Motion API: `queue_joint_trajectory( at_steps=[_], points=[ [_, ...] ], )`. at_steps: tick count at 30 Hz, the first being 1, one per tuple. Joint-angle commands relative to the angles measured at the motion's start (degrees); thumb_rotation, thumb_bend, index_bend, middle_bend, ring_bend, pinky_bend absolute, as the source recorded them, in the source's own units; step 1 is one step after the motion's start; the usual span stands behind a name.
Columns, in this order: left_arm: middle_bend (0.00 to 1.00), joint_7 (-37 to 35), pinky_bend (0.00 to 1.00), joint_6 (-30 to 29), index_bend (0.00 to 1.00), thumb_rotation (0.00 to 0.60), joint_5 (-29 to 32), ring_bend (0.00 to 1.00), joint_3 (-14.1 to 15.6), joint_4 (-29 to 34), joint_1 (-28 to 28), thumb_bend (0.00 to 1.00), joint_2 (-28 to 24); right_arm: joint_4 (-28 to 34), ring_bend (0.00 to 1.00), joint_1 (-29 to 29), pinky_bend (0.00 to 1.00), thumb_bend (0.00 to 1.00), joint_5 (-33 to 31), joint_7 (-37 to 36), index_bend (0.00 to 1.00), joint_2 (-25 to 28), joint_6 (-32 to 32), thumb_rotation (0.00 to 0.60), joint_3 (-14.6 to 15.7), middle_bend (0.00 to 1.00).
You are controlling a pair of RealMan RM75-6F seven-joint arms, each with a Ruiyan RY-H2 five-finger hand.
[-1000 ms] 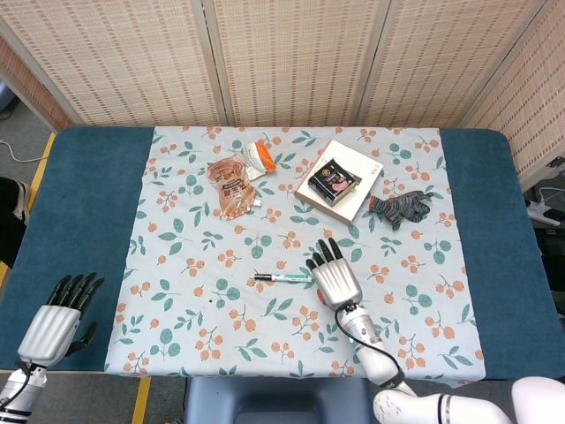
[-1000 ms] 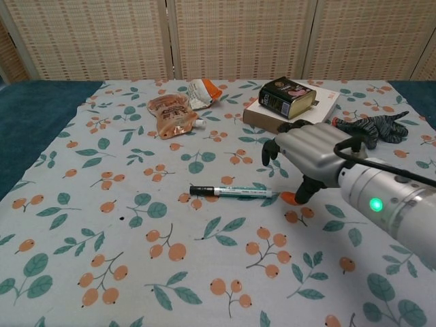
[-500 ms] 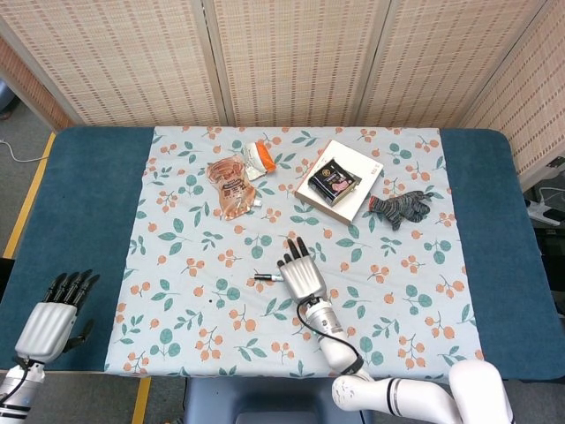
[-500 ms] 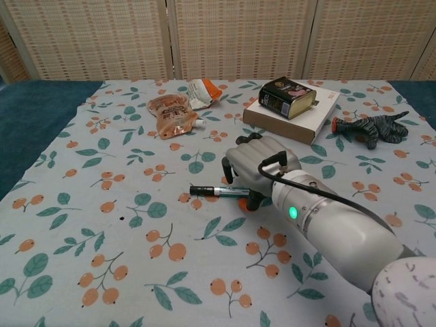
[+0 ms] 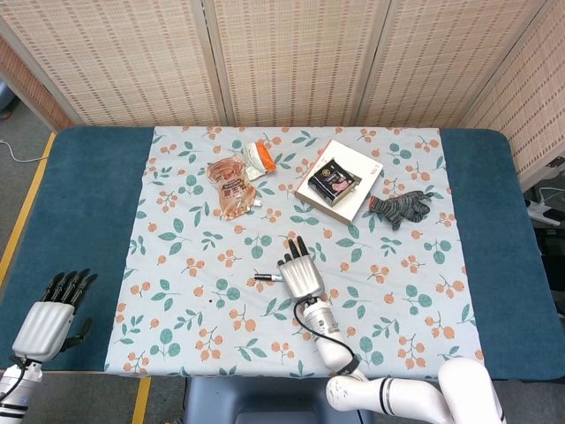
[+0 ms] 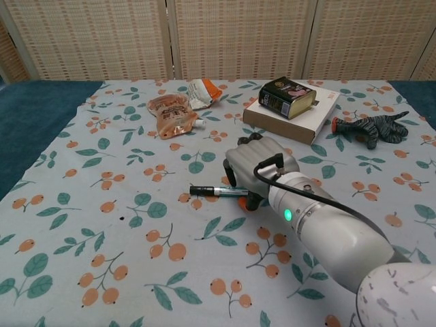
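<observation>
A black-and-white pen (image 5: 264, 277) (image 6: 211, 191) lies flat on the floral tablecloth (image 5: 185, 265) near the table's middle. My right hand (image 5: 301, 275) (image 6: 262, 163) is spread palm-down over the pen's right end, its fingers reaching just past it and the thumb on the near side. The pen still lies on the cloth; only its dark-capped left part shows. My left hand (image 5: 53, 311) hovers at the near left over the blue table edge, fingers apart and holding nothing.
At the back stand a white flat box (image 5: 353, 163) (image 6: 320, 112) with a dark tin (image 5: 334, 183) (image 6: 287, 97) on top, and a grey knitted glove (image 5: 402, 208) (image 6: 368, 127) to its right. A crumpled snack pouch (image 5: 231, 184) (image 6: 170, 114) and an orange-white packet (image 5: 259, 157) (image 6: 202, 92) lie back left.
My right hand has slid left from beside the pen's right tip to over its right end, then settled there. The left hand barely moved. The pen has not moved.
</observation>
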State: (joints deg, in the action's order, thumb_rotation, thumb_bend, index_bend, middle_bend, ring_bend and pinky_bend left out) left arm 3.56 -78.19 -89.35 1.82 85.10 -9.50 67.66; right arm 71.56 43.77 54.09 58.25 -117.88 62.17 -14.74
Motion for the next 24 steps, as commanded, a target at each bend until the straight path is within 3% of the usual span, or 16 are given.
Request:
queue_joint_trajectory(
  at_steps=[1,14,24],
  points=[
    [0.00,0.04,0.04,0.08,0.00,0.600,0.09,0.00,0.00,0.01,-0.02,0.43,0.01,-0.03,0.06,0.14,0.00,0.26,-0.30,-0.02,0.46,0.07,0.16,0.600,0.16,0.36],
    [0.00,-0.04,0.04,0.02,0.00,0.600,0.18,0.00,0.05,0.19,-0.04,0.43,-0.14,-0.35,0.11,0.70,0.00,0.28,-0.99,-0.11,0.54,-0.21,1.24,0.600,1.05,0.41],
    [0.00,-0.60,0.04,0.44,0.00,0.600,0.35,0.00,0.14,0.20,-0.18,0.43,-0.36,-2.14,0.27,0.04,0.00,0.39,1.38,-3.20,0.79,-0.77,2.19,0.600,2.89,0.64]
  ],
)
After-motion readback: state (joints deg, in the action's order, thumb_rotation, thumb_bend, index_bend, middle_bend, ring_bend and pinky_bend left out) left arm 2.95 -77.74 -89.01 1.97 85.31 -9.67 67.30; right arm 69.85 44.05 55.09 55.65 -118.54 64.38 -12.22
